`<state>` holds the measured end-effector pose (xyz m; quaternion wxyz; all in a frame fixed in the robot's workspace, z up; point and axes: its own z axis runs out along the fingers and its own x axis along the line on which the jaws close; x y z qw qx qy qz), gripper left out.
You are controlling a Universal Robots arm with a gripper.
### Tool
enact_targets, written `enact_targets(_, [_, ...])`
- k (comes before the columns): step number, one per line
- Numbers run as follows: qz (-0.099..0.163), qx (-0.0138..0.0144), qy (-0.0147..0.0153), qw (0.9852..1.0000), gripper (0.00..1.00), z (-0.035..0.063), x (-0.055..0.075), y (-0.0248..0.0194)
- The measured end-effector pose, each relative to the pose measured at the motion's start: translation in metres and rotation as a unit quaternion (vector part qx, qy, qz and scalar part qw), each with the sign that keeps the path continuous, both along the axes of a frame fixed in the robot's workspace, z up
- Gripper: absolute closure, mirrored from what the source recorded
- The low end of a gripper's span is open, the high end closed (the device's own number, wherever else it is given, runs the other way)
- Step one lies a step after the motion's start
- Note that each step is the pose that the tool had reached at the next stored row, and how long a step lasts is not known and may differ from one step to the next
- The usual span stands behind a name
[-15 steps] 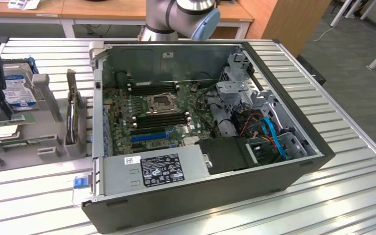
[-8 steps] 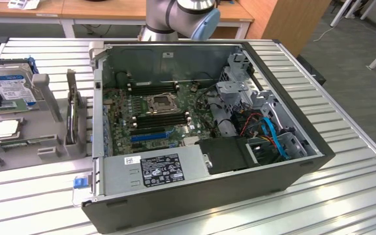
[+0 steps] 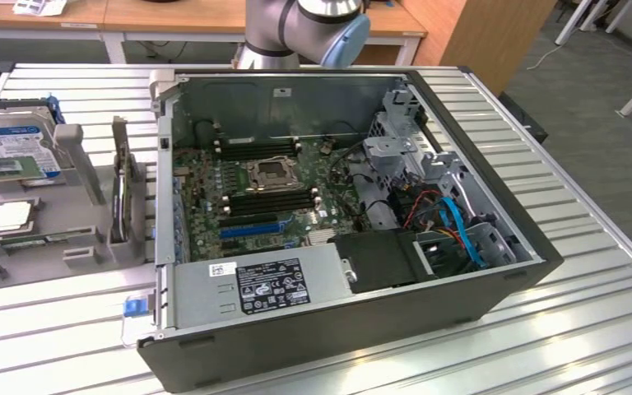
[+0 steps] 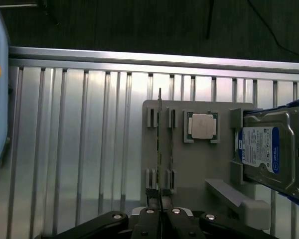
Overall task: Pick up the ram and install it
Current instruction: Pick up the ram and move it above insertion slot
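The tool point(image 4: 160, 214) sits at the near edge of the wrist view, its dark linkage spread to either side. I cannot tell how far open it is. I judge that it has hold of the ram, since the stick point(image 4: 159, 149) is clear of its holder.

The ram is held on edge above the slotted end of a grey parts holder point(image 4: 199, 169), so the wrist view sees it as a thin line. Its long axis runs straight away from the tool, in line with the tool's middle. The coming move turns on this alignment: the stick lies lengthwise ahead of the tool, not across it. A second thin board point(image 4: 170, 144) stands just beside it, parallel.

Farther along the holder is the square metal CPU point(image 4: 202, 124), and beyond that the silver hard drive point(image 4: 269, 149) with its blue label. The holder rests on the ribbed aluminium bench point(image 4: 65, 149).

The wrist view gives this alignment but nothing of the destination. The exterior view shows that the holder lies on its left, with the ram point(image 3: 42, 240) as a green strip in front of the hard drive. The open computer case point(image 3: 492, 247) is just beside the holder on the right. Inside, the motherboard's memory slots point(image 3: 261, 197) lie next to the CPU socket point(image 3: 267, 173). The arm point(image 3: 305, 25) rises behind the case's far wall.
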<state>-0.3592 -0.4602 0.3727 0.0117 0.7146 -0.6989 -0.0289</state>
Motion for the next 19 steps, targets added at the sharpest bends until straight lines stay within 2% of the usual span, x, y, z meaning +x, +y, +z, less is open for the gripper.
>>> enact_targets(19, [0.0, 0.0, 0.0, 1.0, 0.88, 0.0271, 0.0, 0.0])
